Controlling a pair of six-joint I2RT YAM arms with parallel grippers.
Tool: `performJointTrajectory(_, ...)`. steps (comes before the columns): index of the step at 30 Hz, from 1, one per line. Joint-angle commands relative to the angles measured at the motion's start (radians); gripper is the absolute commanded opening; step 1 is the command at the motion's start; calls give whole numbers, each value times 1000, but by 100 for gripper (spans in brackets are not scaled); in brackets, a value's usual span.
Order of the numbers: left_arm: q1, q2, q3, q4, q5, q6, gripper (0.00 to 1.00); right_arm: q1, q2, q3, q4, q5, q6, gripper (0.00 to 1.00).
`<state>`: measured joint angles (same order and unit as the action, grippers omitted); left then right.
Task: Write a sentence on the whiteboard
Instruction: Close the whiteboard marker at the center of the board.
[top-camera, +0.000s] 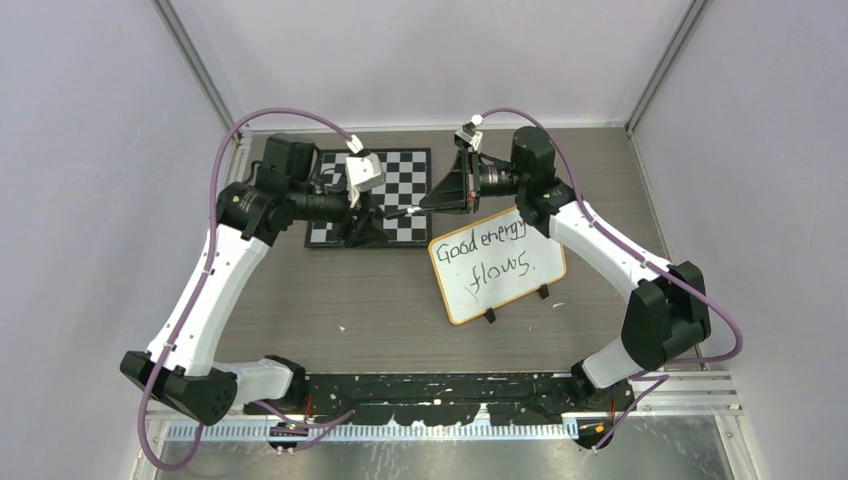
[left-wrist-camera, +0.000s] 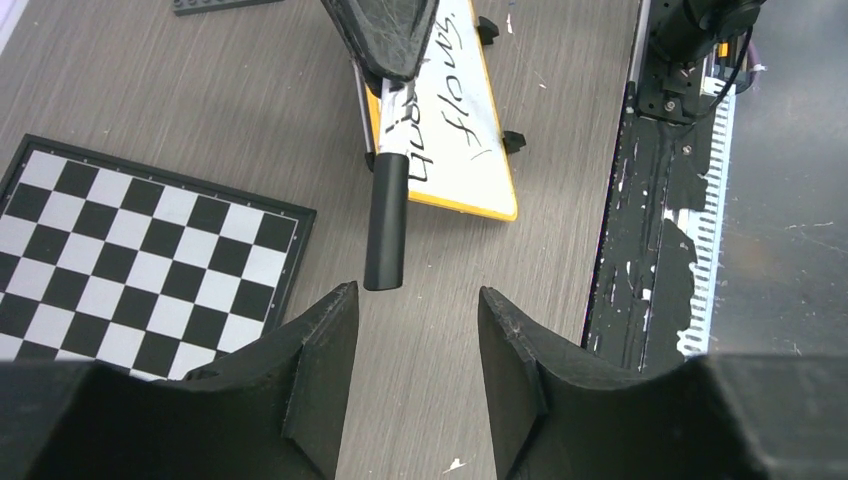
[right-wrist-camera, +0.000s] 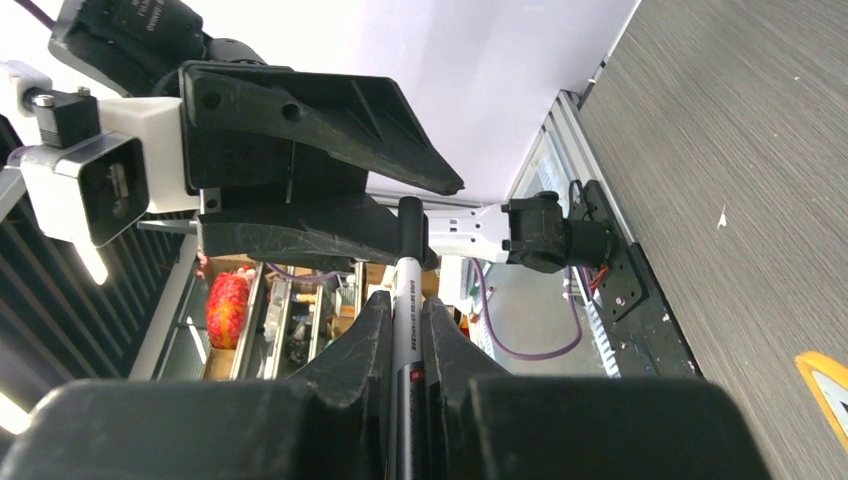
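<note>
Two arms reach in over the table (top-camera: 350, 300) and meet above its far middle. There is one whiteboard (top-camera: 462, 300), lying at a slant on the table right of centre, just in front of and partly under the right arm's wrist. It has a yellow-orange rim, and two small black feet (top-camera: 490, 316) show along its near edge. Three handwritten words sit on it in two lines: "Good energy" above, "flows" below.

One chessboard (top-camera: 400, 180) lies flat at the far left of the table, apart from the whiteboard and partly under the left arm.

There is a single marker (left-wrist-camera: 386, 225), white-bodied with a black cap. The right tool (right-wrist-camera: 405, 303) is clamped tight on its barrel and holds it level in the air, cap end pointing at the other arm. The left tool (left-wrist-camera: 415, 293) faces it with its two fingers spread partway and nothing gripped. From its own camera the cap's end sits just ahead of the fingertips; from the right wrist it may be just inside them, which I cannot tell for sure.
</note>
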<state>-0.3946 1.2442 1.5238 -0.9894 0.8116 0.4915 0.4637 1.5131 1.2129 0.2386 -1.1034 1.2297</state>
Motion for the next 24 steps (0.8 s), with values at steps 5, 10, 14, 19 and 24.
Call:
performJointTrajectory(5,-49,8,19,0,-57,12,48,20,-47,28,-71,-26,-73,0)
performJointTrajectory(10,-64,12,21,6,-60,-2,38,30,-45,43,-125,-25,-118,0)
performJointTrajectory(14,-67,16,12,7,-19,-24,21,31,-42,62,-158,-28,-151,0)
performJointTrajectory(19,-80,25,-13,29,19,-71,8,33,-39,85,-185,-36,-177,0)
performJointTrajectory(24,-88,32,-17,57,45,-127,0,53,-38,127,-351,-35,-320,0)
